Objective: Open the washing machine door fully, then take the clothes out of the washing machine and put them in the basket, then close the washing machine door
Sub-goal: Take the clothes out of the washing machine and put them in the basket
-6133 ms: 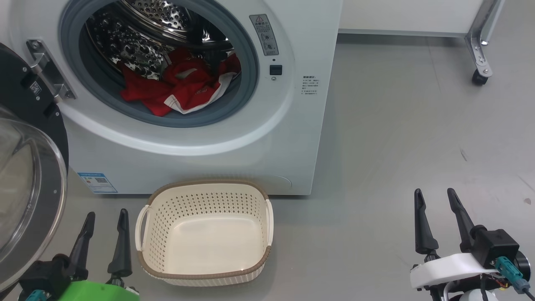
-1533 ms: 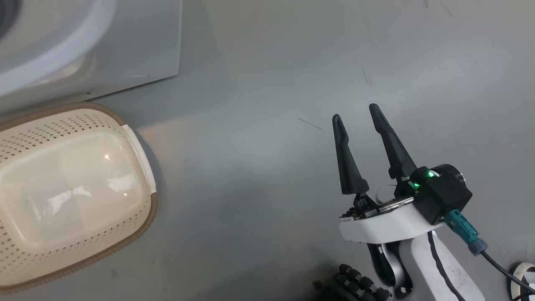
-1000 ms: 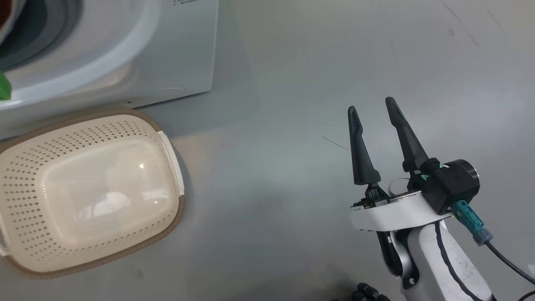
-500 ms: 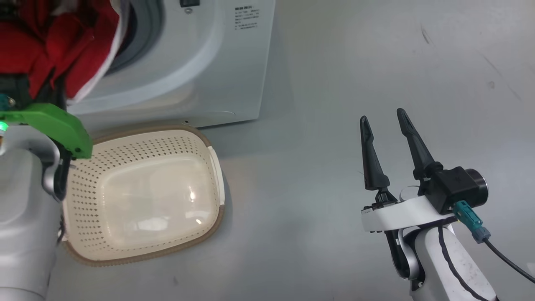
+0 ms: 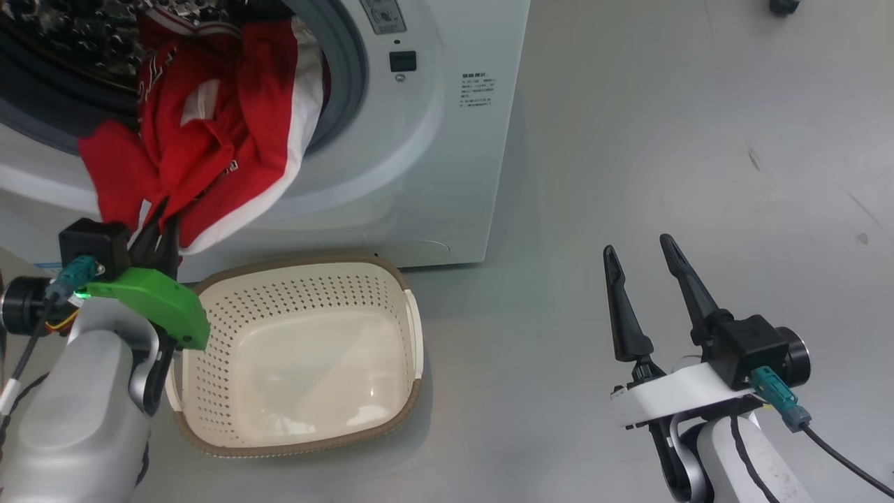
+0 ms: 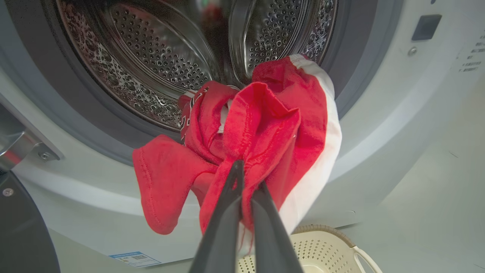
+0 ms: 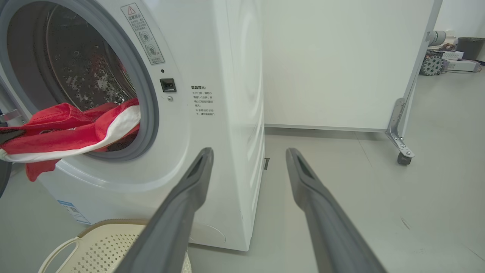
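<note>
The red clothes with white trim hang out of the washing machine, over the grey seal and above the basket. My left gripper is shut on the lower folds; in the left wrist view its tips pinch the red clothes in front of the steel drum. The door's black rim stands swung open at the left. My right gripper hovers open and holds nothing over the floor to the right, with its fingers spread in its own view.
The cream basket stands on the grey floor right in front of the washer. A white panel on a metal leg with a caster stands behind to the right. Bare floor lies around my right arm.
The head camera has swung back to the left onto the washer. My left gripper has closed on the clothes, which now hang out over the door opening. The right gripper stays open.
</note>
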You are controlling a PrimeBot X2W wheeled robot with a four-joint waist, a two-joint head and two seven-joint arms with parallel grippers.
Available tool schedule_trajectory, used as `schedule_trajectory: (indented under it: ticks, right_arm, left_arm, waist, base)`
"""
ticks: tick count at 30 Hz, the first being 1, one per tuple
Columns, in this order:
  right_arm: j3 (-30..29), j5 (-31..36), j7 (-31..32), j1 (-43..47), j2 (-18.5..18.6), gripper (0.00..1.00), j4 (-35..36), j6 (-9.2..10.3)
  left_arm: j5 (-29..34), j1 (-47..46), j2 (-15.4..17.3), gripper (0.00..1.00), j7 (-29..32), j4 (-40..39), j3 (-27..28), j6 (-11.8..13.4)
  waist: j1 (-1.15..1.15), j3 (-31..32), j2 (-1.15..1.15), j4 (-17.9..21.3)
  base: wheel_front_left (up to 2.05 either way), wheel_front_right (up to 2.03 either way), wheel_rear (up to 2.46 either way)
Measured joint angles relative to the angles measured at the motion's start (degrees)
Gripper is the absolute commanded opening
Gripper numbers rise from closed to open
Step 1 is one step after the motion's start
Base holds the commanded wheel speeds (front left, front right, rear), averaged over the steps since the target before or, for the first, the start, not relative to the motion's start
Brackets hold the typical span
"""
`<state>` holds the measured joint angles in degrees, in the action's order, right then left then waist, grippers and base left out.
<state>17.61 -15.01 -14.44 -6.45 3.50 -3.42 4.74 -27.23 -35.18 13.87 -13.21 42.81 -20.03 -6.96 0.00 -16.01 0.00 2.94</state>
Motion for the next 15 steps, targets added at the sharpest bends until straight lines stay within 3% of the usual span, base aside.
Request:
schedule_trajectory:
  ticks: [15]
  right_arm:
    - [-0.5,-0.1,0.0,3.5,0.0,1.0,-1.2,-1.68]
  left_arm:
    - [0.0,8.8,2.7,0.0,-1.1,-7.8,-0.6,-0.2]
  waist:
    - [0.0,6.9,0.0,-3.0]
  base:
    - [0.0,0.0,0.0]
